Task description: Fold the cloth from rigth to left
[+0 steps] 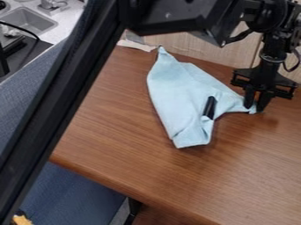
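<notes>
The light blue cloth [176, 88] lies crumpled on the brown table, with one peak towards the back wall, a folded end towards the front and a narrow corner stretching right. A black marker-like object [210, 107] rests on its lower right part. At the right of the view my gripper [256, 107] hangs pointing down at the cloth's right corner, low over the table and touching or nearly touching the fabric.
A wooden panel [197, 49] stands behind the table [117, 145]. A pale scrap [136, 45] lies at the back edge. A dark beam [56, 114] crosses the left foreground diagonally. At the upper left is a sink [29, 21].
</notes>
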`<move>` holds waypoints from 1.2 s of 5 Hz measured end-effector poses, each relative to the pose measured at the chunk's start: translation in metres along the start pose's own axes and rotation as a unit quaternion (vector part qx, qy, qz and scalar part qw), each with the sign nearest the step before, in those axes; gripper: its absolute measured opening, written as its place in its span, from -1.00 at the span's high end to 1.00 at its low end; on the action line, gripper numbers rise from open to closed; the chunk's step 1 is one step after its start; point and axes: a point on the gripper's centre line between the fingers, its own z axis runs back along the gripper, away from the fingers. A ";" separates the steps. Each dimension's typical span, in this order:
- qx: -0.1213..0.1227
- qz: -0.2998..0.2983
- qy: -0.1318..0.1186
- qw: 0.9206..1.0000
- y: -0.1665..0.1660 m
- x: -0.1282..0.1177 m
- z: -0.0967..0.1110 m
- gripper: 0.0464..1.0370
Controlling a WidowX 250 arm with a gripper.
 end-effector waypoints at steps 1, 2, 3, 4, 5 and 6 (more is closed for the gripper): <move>-0.005 -0.009 0.006 1.000 -0.002 -0.002 0.001 0.94; -0.009 -0.017 0.025 0.999 -0.005 -0.007 0.003 0.98; -0.020 -0.025 0.021 0.999 -0.010 -0.007 0.016 0.98; -0.044 -0.024 -0.020 0.999 -0.014 -0.003 0.059 0.98; -0.054 -0.018 -0.049 0.997 -0.006 -0.009 0.087 0.98; -0.067 -0.003 -0.069 0.995 0.012 -0.015 0.111 0.98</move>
